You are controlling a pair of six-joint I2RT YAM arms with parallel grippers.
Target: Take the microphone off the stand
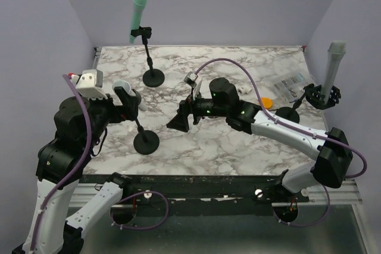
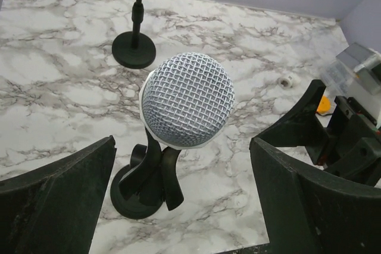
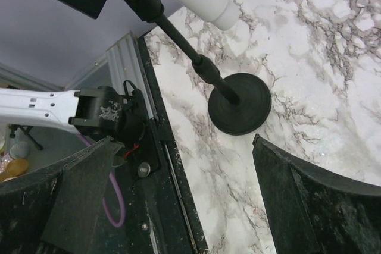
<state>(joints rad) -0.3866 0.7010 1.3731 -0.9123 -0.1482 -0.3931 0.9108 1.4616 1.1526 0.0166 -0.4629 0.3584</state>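
Close under the left wrist lens: mic (image 2: 187,99), mesh head up, seated in the clip (image 2: 156,168) of its stand (image 2: 132,199) toward the near left corner of the table (image 1: 226,147). On either side of the head, left gripper (image 2: 181,146) spread wide, fingers (image 2: 59,194) clear of it, bare marble in both gaps. Mic body hidden behind its own head in that view; caught by the right wrist only as a white barrel cut off at the top edge. From above, only partly covered by a finger of the left gripper.

Over the middle of the table, right gripper (image 3: 184,141) likewise wide open, holding nothing, turned toward the stand's base. Fingers cropped by the bottom edge of its own view.

Toward the far edge, left of centre: green mic (image 1: 138,13) tilted in a second stand (image 1: 153,77); only that stand's pole and base within the left wrist view. Near the right edge: grey mic (image 1: 334,62) tilted in a third stand (image 1: 289,113), base just beyond the right arm. Also toward the right edge: clear bag (image 1: 292,84), contents unreadable, and a small orange thing (image 1: 266,103), half hidden by the arm, not identifiable.
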